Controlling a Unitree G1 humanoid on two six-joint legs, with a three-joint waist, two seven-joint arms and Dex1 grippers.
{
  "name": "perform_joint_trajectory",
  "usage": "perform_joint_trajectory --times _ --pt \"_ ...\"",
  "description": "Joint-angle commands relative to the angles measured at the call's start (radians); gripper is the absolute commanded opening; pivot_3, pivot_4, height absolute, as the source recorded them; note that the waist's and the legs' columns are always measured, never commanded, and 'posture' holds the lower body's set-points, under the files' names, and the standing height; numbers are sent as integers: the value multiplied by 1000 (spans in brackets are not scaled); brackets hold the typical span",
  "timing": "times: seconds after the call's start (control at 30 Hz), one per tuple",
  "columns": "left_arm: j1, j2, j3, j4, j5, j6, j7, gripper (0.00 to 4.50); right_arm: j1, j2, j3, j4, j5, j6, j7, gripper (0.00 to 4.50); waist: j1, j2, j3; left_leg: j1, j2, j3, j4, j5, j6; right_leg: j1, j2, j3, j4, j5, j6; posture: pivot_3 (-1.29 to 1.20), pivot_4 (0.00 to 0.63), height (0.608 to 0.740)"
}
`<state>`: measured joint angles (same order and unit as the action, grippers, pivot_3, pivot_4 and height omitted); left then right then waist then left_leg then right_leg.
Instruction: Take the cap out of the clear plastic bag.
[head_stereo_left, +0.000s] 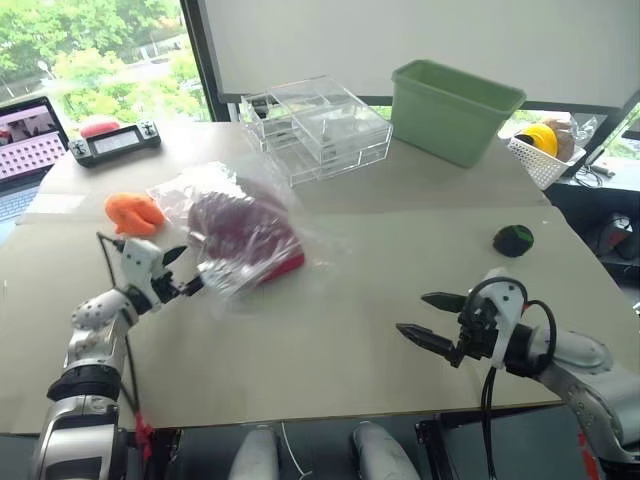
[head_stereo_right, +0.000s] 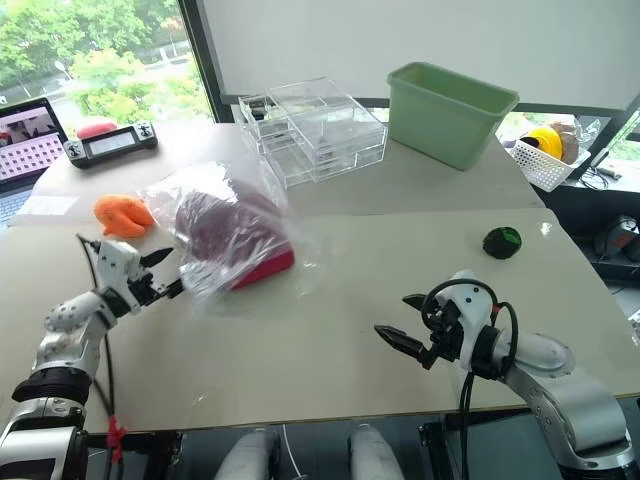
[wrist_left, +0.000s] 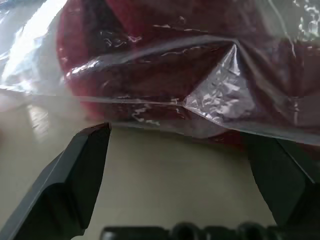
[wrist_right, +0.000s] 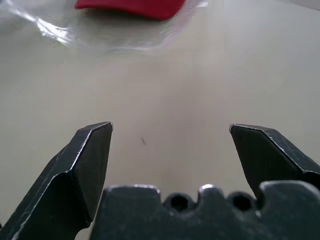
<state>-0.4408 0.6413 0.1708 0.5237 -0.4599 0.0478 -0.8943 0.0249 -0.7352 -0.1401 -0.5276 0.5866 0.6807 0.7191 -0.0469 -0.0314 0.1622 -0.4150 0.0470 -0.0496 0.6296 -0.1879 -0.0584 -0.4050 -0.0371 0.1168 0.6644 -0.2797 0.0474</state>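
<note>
One dark red cap (head_stereo_left: 245, 232) lay inside one crinkly clear bag (head_stereo_left: 228, 205). Two grippers, both spread wide, empty: left gripper (head_stereo_left: 184, 270) at the bag's edge, right gripper (head_stereo_left: 424, 318) well apart from the bag.

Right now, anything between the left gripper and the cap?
Yes: the bag. The cap sits inside it, film wrapped over it. The left gripper, open, is at the bag's near edge, with only film between it and the cap.
</note>
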Motion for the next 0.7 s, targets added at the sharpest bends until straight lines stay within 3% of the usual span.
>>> perform_joint_trajectory --times 0.03,0.17,0.37,0.43,0.7 --pt "-24 37 61 -279 -249 401 -13 4478 -11 2 -9 -1 -11 -30 6 4500 0 0 0 0 0 0 0 -1 1 0 0 0 0 0 0 0 150 735" --pt "11 105 72 -350 -343 624 -90 4478 -9 7 -8 -6 -14 -29 2 4500 -5 -1 1 1 -1 -1 0 -2 2 1 0 0 -1 -1 1 0 150 735" --pt "54 234 63 -292 -367 780 -288 4478 -5 13 -7 -14 -16 -25 -3 4500 -22 -2 2 6 0 -1 -1 -2 2 3 1 1 0 -5 5 0 150 735" --pt "50 256 63 -354 -395 832 -311 4478 -5 10 -11 -11 -14 -25 1 4500 -22 -3 3 6 0 -1 -1 -2 2 3 1 1 0 -5 4 0 150 735" --pt "13 143 -11 -738 -511 939 -224 4478 -22 3 -13 3 -18 -23 7 4500 4 -4 3 1 0 -1 0 -2 2 1 1 0 -2 -5 4 0 150 735"
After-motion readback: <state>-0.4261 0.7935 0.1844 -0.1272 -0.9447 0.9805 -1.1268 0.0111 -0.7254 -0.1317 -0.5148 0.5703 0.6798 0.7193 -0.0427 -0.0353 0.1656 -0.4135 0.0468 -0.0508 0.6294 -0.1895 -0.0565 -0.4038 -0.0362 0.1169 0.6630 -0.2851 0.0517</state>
